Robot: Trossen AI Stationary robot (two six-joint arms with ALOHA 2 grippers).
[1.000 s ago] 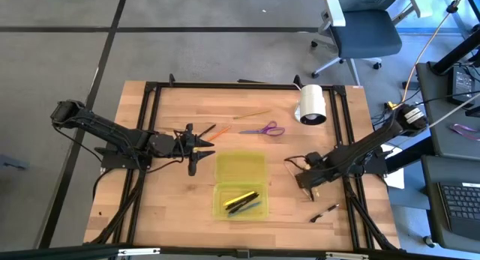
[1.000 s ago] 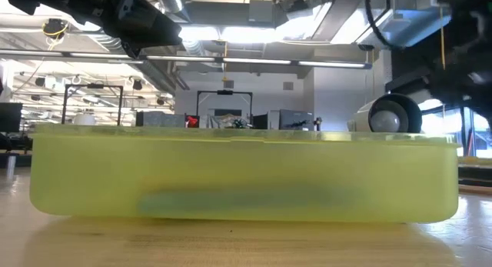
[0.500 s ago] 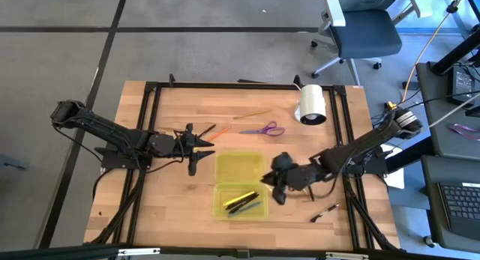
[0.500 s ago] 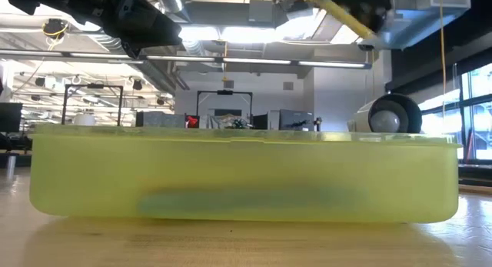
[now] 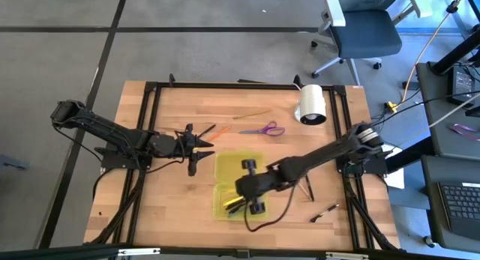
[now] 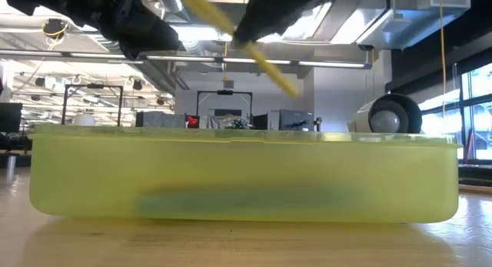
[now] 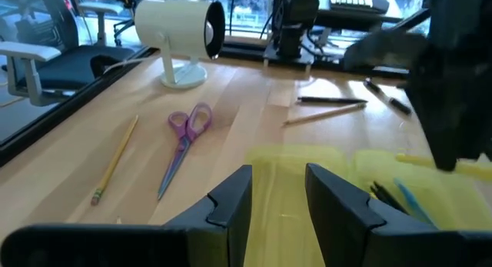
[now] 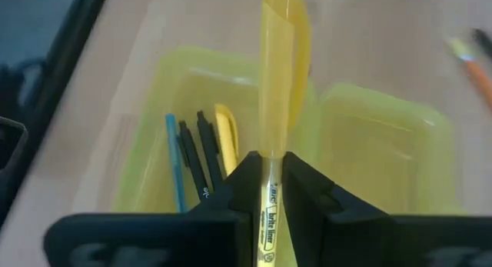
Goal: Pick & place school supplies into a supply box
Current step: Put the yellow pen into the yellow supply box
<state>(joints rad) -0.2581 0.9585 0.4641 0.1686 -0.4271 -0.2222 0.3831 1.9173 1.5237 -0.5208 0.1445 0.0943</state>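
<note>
The right gripper (image 5: 251, 186) hangs over the near half of the open box (image 5: 240, 183), its jaws clenched on a yellow highlighter (image 8: 275, 105) that runs straight out between them above the tray. Inside that half lie a blue pen (image 8: 174, 163), black pens (image 8: 201, 155) and a yellow one. The left gripper (image 5: 196, 149) waits just beside the box's far half, jaws released. Scissors (image 5: 264, 129) and a pencil (image 5: 251, 115) lie on the surface beyond the box.

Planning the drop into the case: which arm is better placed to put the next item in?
Right. The right gripper is shut on a yellow highlighter above the supply box. The left gripper is open, holds nothing, and waits beside the box.
</note>
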